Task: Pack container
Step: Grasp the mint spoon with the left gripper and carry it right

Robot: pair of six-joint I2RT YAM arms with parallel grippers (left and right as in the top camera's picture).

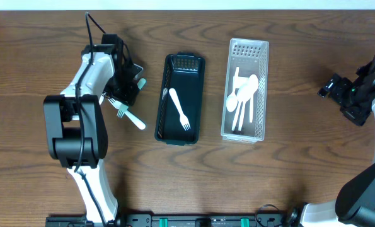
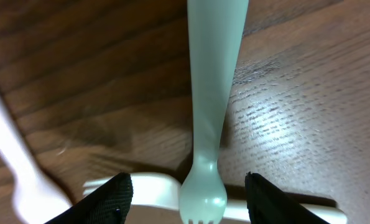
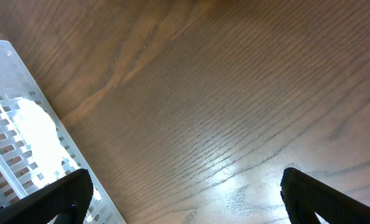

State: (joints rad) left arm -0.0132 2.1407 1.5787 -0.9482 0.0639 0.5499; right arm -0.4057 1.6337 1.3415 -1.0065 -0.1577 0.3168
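Two long boxes lie side by side in the middle of the brown wooden counter (image 1: 288,164) when I look from above. One is a black plastic tray (image 1: 164,94) with a white plastic fork (image 1: 179,108) lying inside it. Just to its right is a see-through plastic basket (image 1: 263,88) full of little holes, and white plastic spoons (image 1: 241,101) lie in it. My left pincer (image 1: 127,88) is down low on the left side, well apart from the tray. A mint-green plastic fork (image 1: 120,111) pokes out from under it. A white plastic piece with a long handle (image 1: 135,120) lies across beside it on the counter. My right pincer (image 1: 331,88) is far off at the right edge, with nothing near it.

From my left wrist, the mint-green plastic fork (image 2: 212,93) lies flat on the wood, and its prongs point at me. My black fingers (image 2: 113,199) stand apart, one on each side of the fork's head, and neither one touches it. The white plastic piece (image 2: 144,190) lies crosswise under the fork's head. Another white shape at the left is too blurry to name.

From my right wrist, my fingers (image 3: 54,199) are spread wide over bare wood and hold nothing. A corner of the see-through plastic basket (image 3: 23,143) shows at the left.
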